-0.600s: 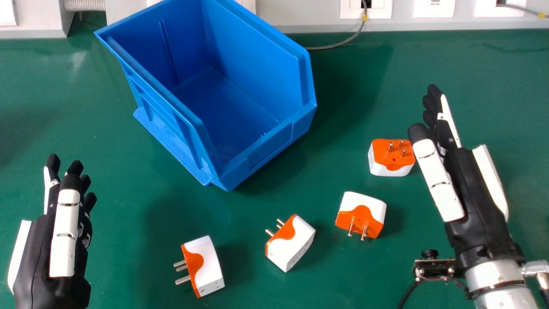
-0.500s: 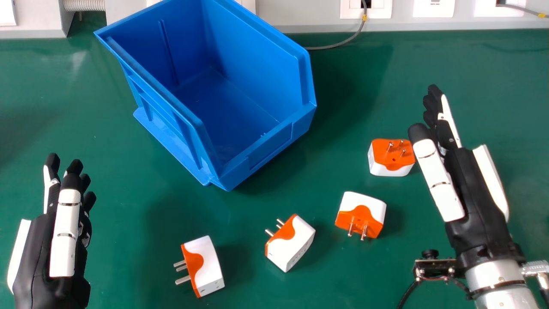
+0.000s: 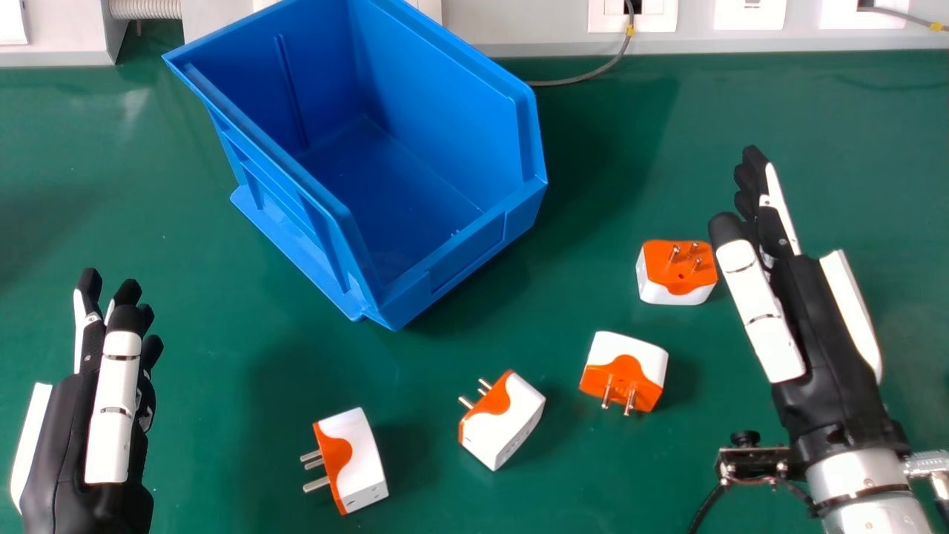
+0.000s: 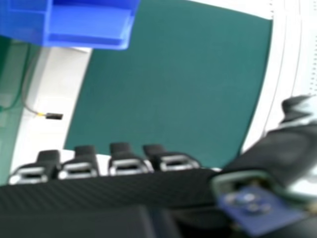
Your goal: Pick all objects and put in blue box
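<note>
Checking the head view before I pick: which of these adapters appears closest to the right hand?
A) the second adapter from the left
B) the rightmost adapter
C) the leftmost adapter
B: the rightmost adapter appears right beside the thumb of the right hand, while the leftmost adapter and the second adapter from the left lie well off to the left.

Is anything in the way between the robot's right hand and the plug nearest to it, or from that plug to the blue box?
Nothing I can see stands between the right hand and that plug. On the way to the blue box there's only green table, but the plug would probably need lifting over the rim.
</note>
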### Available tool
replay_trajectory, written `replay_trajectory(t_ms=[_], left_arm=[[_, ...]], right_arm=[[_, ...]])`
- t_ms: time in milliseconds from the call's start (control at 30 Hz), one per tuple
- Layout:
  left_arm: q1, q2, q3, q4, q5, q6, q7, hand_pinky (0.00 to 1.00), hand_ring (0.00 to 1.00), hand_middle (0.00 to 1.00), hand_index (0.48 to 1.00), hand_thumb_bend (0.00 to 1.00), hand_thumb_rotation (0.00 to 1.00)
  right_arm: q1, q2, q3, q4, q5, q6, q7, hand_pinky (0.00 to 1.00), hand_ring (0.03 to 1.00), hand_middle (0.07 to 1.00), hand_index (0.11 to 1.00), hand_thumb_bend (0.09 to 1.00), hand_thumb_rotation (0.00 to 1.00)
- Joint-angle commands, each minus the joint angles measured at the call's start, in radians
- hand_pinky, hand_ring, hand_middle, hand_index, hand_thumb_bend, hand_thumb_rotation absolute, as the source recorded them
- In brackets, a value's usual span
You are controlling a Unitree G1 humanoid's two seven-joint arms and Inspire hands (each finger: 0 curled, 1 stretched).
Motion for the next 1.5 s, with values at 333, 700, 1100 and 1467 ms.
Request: replay_trajectory(t_ms=[333,700,1100,1467], left_arm=[[0.003,-0.001,-0.012,-0.035,0.034,-0.014,0.013,1.0,1.0,1.0,1.0,0.45,0.91],[-0.01,-0.003,-0.029,-0.025,0.038,-0.028,0.016,1.0,1.0,1.0,1.0,0.48,0.91],[-0.025,-0.006,-0.039,-0.002,0.04,-0.031,0.026,1.0,1.0,1.0,1.0,0.51,0.89],[-0.041,-0.001,-0.036,0.016,0.032,-0.026,0.03,1.0,1.0,1.0,1.0,0.52,0.86]], right_arm=[[-0.028,-0.038,-0.016,-0.015,-0.035,-0.035,0.0,1.0,1.0,1.0,1.0,0.301,0.97],[-0.128,-0.172,-0.049,0.042,-0.078,-0.016,0.057,1.0,1.0,1.0,1.0,0.362,0.68],[-0.276,-0.357,-0.029,0.183,-0.222,0.018,0.118,0.99,1.0,1.0,1.0,0.479,0.46],[-0.386,-0.459,0.028,0.276,-0.285,0.04,0.222,0.98,1.0,1.0,1.0,0.503,0.4]])
